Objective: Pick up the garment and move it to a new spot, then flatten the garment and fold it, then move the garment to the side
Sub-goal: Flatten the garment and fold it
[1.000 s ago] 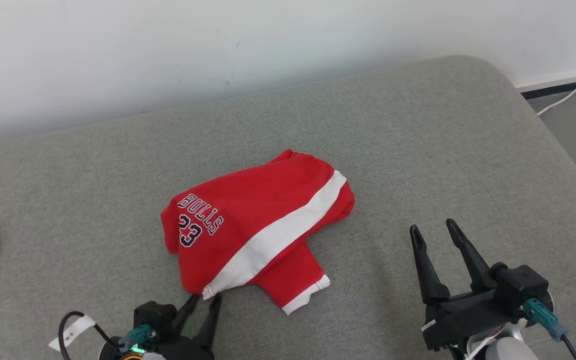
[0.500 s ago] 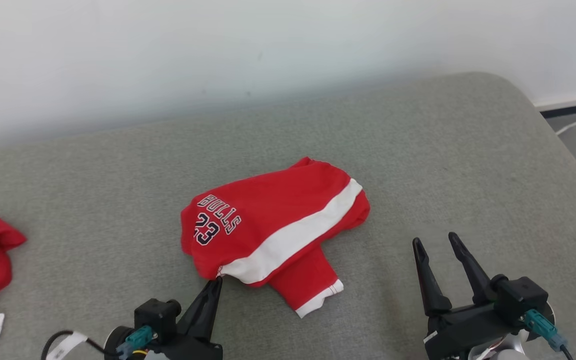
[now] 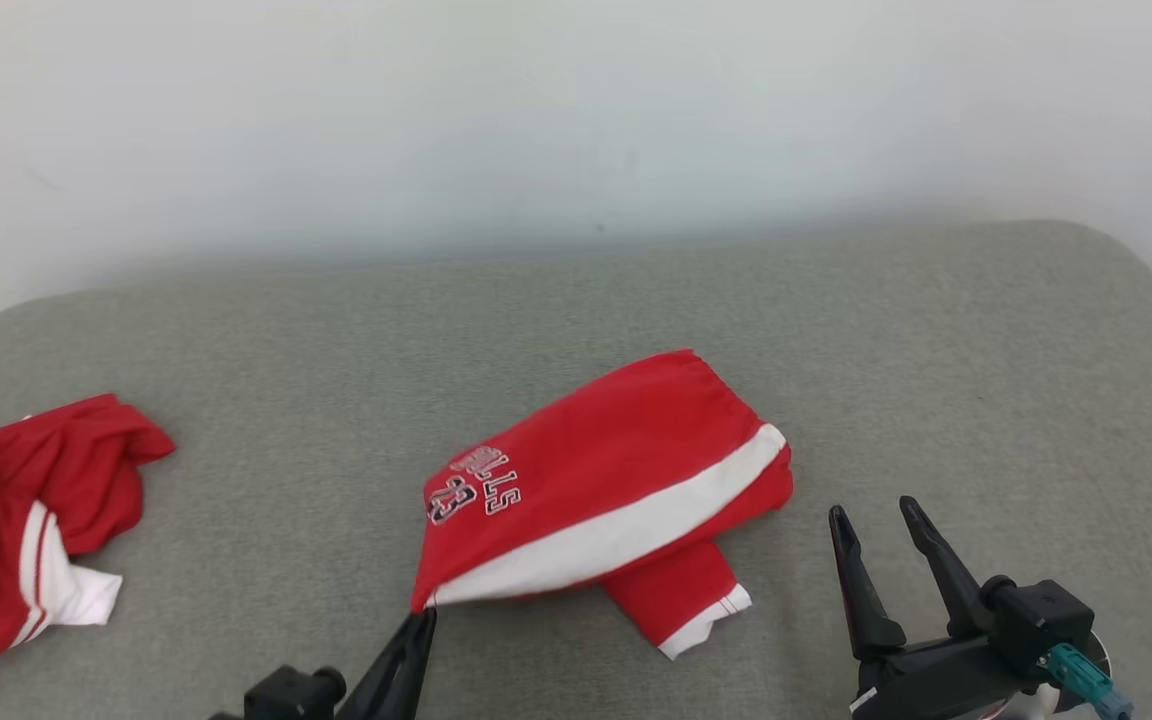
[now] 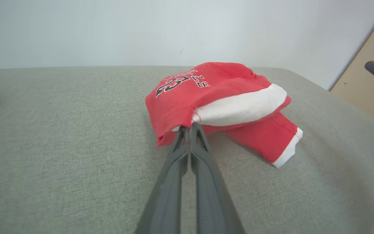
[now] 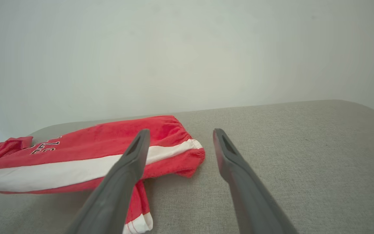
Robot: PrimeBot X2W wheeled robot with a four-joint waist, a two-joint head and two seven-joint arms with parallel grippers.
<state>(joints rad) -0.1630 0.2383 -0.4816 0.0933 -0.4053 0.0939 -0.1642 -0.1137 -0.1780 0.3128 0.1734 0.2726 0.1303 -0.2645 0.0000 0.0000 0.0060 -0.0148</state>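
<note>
- Nearest me, the left gripper [image 4: 190, 127] has its two dark fingers pressed together, pinching the near corner of the garment [image 3: 616, 480] where the white stripe meets the red edge.
- Off to the right, the right gripper [image 3: 874, 508] sits just above the grey cushion [image 3: 236, 340] with its fingers spread wide and nothing between them. It is close to the garment's right end but apart from it.
- The garment is a pair of red shorts lying about mid-cushion. A broad white stripe runs its length, and "BULLS" over "23" is printed in dark, white-edged characters near its left end.
- The pinched corner is drawn to a point and the cloth behind it tents up slightly.
- One leg pokes out underneath on the near right side, ending in a white cuff.
- The far end is gathered like an elastic waistband.
- Well to the left lies a crumpled red and white garment [image 3: 26, 510].
- Behind the cushion stands a plain pale wall [image 3: 536, 120].
</note>
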